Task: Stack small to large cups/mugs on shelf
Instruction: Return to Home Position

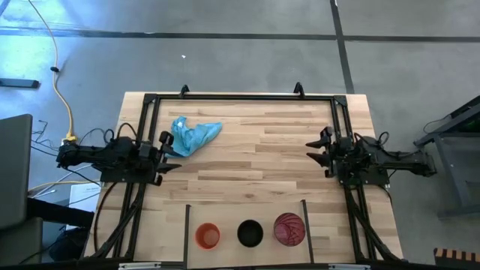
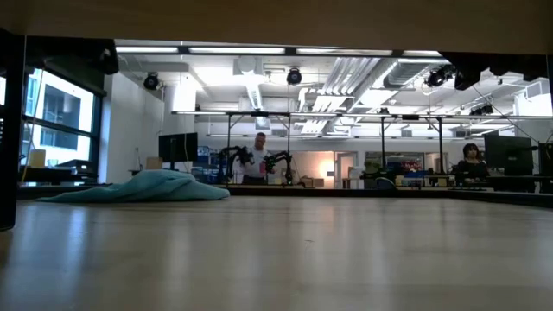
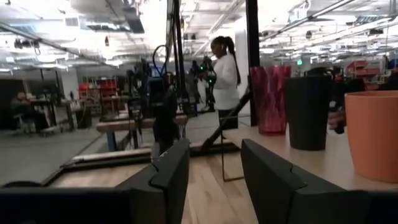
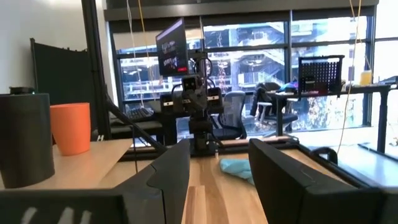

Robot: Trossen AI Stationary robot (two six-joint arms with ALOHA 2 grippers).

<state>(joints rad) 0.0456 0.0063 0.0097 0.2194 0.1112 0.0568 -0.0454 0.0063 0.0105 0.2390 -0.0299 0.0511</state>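
Three cups stand upright in a row on the shelf [image 1: 244, 214] at the table's near edge, between two thin black bars: a small orange cup [image 1: 208, 235], a black cup [image 1: 250, 233] and a red-pink cup [image 1: 289, 229]. They also show in the left wrist view: orange cup [image 3: 373, 134], black cup [image 3: 308, 112], red-pink cup [image 3: 268, 99]. My left gripper [image 1: 171, 156] is open and empty at the table's left side. My right gripper [image 1: 315, 147] is open and empty at the right side. In the right wrist view the black cup [image 4: 25, 140] and the orange cup [image 4: 71, 127] show.
A light-blue cloth [image 1: 193, 136] lies crumpled on the table's far left, just beyond my left gripper; it also shows in the low view [image 2: 143, 187]. A black frame [image 1: 240, 97] runs along the table's far and side edges. People stand in the room behind.
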